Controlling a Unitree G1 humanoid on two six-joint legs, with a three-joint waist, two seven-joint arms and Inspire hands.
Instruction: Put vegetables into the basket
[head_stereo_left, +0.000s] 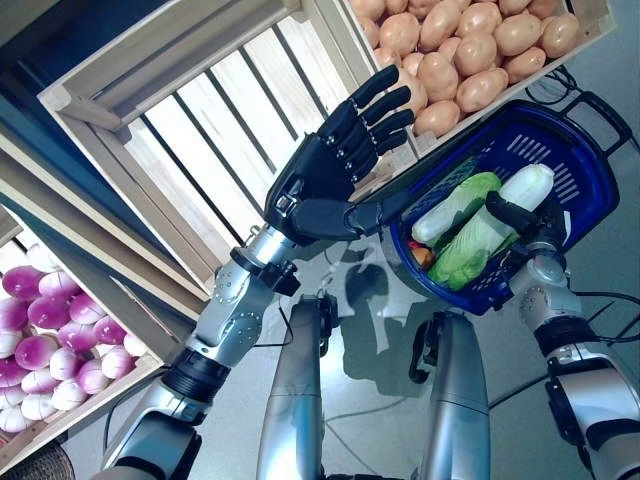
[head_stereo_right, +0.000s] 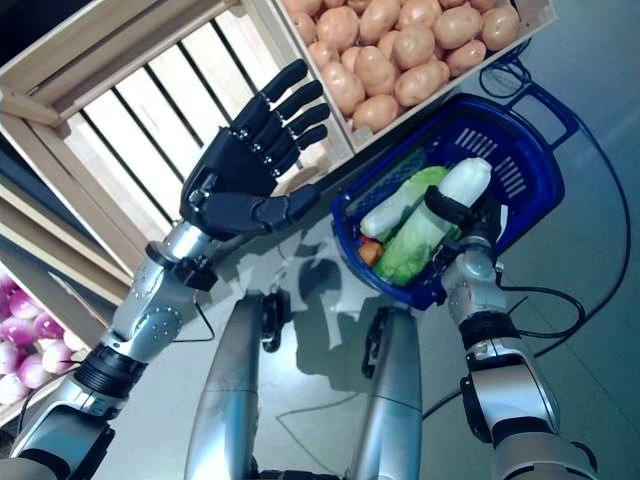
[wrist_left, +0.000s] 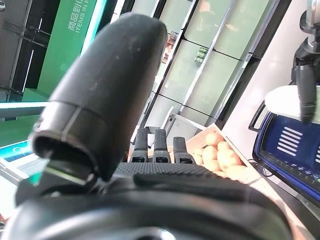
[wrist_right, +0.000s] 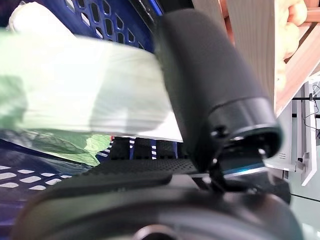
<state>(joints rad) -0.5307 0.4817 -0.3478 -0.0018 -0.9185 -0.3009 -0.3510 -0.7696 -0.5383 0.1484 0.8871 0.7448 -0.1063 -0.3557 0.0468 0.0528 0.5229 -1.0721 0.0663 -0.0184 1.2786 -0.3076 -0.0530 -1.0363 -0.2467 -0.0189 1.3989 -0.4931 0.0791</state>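
The blue basket (head_stereo_left: 590, 150) stands on the floor at the right, just below the wooden stand. My right hand (head_stereo_left: 540, 240) is at the basket's near rim, opening around a long white and green cabbage (head_stereo_left: 470, 245) that reaches across the inside. In the right wrist view the thumb (wrist_right: 210, 75) curls over the cabbage's pale stalk (wrist_right: 100, 95). A second pale green vegetable (head_stereo_left: 455, 205) and a small red one (head_stereo_left: 422, 255) lie in the basket. My left hand (head_stereo_left: 320, 180) is raised, open and empty, in front of the stand and left of the basket.
The wooden stand's slatted crate (head_stereo_left: 200, 130) lies behind my left hand. Another crate's edge (head_stereo_left: 590, 20) runs close along the basket's far side. Grey floor (head_stereo_left: 610, 260) lies to the right of the basket.
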